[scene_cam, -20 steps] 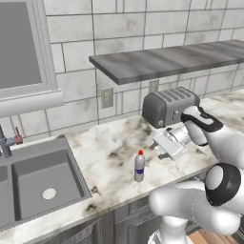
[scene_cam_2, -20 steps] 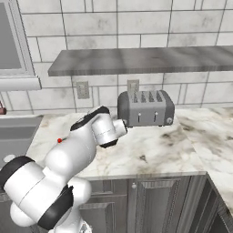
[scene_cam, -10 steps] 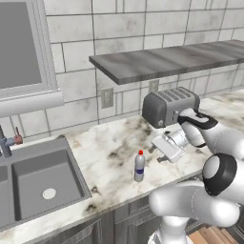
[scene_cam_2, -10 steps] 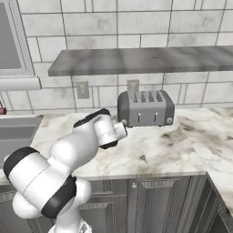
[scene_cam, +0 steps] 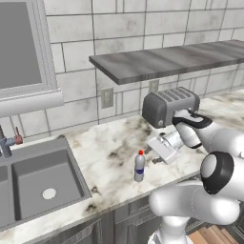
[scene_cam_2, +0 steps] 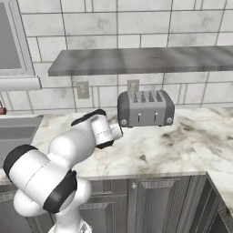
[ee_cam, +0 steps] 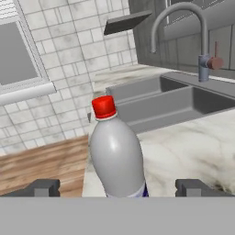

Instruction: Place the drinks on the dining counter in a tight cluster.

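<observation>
Evidently, the gripper (ee_cam: 117, 188) is held level with jaws spread wide just short of the small red-capped bottle (scene_cam: 139, 166), upright right of the sink (scene_cam: 28, 183), so that it can be grasped.

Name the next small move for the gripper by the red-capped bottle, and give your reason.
Probably ease the gripper forward, then close. Its jaws stand open just short of the small red-capped bottle, which stands upright on the marble counter and is not yet gripped.
</observation>
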Robot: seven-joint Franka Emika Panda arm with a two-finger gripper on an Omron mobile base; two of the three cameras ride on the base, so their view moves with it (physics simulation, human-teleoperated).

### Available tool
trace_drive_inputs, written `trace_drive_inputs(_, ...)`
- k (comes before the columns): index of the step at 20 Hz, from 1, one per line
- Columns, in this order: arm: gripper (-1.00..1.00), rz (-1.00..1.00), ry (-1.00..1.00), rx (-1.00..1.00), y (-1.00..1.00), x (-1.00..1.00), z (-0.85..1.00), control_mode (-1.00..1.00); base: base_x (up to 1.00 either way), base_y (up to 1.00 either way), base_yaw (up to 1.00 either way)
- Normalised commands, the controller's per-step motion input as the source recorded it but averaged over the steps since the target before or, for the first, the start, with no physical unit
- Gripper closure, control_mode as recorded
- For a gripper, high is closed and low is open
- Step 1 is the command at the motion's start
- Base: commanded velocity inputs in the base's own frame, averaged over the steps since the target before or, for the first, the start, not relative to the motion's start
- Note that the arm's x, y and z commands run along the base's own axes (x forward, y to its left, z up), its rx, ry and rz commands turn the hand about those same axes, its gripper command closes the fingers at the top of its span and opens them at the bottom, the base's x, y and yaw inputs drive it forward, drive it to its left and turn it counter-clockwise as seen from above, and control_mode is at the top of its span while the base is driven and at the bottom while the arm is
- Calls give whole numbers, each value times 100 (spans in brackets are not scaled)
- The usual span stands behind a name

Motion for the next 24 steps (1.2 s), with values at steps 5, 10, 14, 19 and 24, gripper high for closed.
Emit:
trace_drive_inputs(5, -100, 0, 0, 0, 16, 0, -5, -100, 0, 0, 0)
trace_drive_inputs(10, -100, 0, 1, 0, 4, -2, -10, -100, 0, 0, 0)
trace_drive_inputs(14, -100, 0, 1, 0, 1, -4, -8, -100, 0, 0, 0)
trace_drive_inputs(19, -100, 0, 0, 0, 5, -3, -8, -100, 0, 0, 0)
trace_drive_inputs(24, -100, 0, 0, 0, 12, -7, -6, -100, 0, 0, 0)
